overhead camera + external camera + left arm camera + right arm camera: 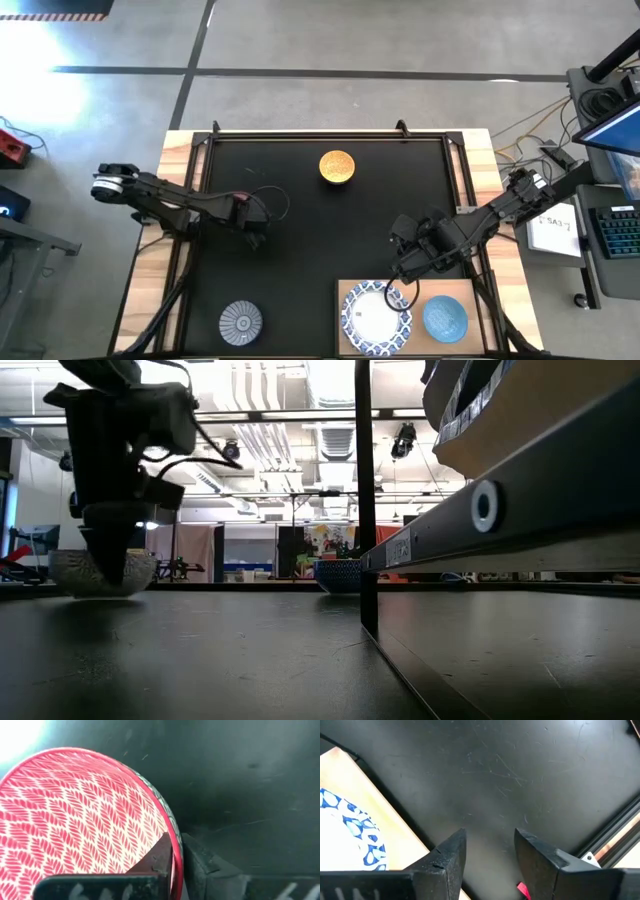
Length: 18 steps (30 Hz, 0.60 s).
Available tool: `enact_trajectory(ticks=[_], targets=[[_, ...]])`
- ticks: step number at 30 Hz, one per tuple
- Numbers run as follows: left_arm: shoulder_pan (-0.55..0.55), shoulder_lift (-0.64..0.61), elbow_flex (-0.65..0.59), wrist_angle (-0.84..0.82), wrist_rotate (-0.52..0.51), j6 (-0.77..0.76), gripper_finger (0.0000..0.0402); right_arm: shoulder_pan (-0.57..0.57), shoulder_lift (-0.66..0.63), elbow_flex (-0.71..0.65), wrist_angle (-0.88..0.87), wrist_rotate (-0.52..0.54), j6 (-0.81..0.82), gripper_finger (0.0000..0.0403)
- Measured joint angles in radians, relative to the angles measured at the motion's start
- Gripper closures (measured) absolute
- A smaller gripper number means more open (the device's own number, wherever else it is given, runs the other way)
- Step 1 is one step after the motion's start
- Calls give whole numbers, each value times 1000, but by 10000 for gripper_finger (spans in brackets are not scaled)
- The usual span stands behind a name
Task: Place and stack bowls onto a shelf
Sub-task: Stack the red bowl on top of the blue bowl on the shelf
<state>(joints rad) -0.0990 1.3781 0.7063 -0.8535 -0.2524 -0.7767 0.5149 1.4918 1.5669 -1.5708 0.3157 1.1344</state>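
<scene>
From above, the left gripper [252, 225] sat over the left half of the black mat [320, 200], its arm reaching in from the left edge. The pink bowl it held was hidden under the gripper in this view. The right gripper [405, 268] hung near the upper edge of the shelf [465, 292], just above the white bowl [376, 318] with the blue rim. The blue bowl [444, 318] lay beside it on the shelf. The orange bowl [337, 167] stood near the far edge of the mat, and the grey bowl [240, 322] near the front left corner.

From table height, a gripper [118, 550] came down at a pale bowl [102, 572] on the left; a blue-patterned bowl [340, 574] showed farther back, beside a dark upright post [364, 490]. Which arm that was could not be told from this view alone.

In the left wrist view, the pink bowl [75, 820], red with a white leaf pattern inside, filled most of the frame, and the fingers [205, 865] were clamped on its rim, one inside and one outside.

In the right wrist view, the fingers [540, 860] stood apart with nothing between them, over bare mat [510, 775], with the shelf's edge [385, 815] and the white bowl's rim [355, 827] to one side.
</scene>
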Motion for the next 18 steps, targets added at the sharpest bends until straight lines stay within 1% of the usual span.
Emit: enact_trajectory(ticks=[4,8,11,14,16,18], targets=[[-1,-14,42,68,46,158,393,-9,0,0,-1,14,-23,257],[1,-21,107,155,109,395,394,-25,0,0,0,55,-93,264],[1,-21,176,180,163,581,395,-44,0,0,7,60,-184,266],[1,-21,238,176,249,841,396,-62,0,0,42,62,-296,266],[1,-21,279,177,323,998,397,-72,0,0,105,76,-383,267],[2,-22,320,183,376,1114,397,-82,0,0,200,80,-489,270]])
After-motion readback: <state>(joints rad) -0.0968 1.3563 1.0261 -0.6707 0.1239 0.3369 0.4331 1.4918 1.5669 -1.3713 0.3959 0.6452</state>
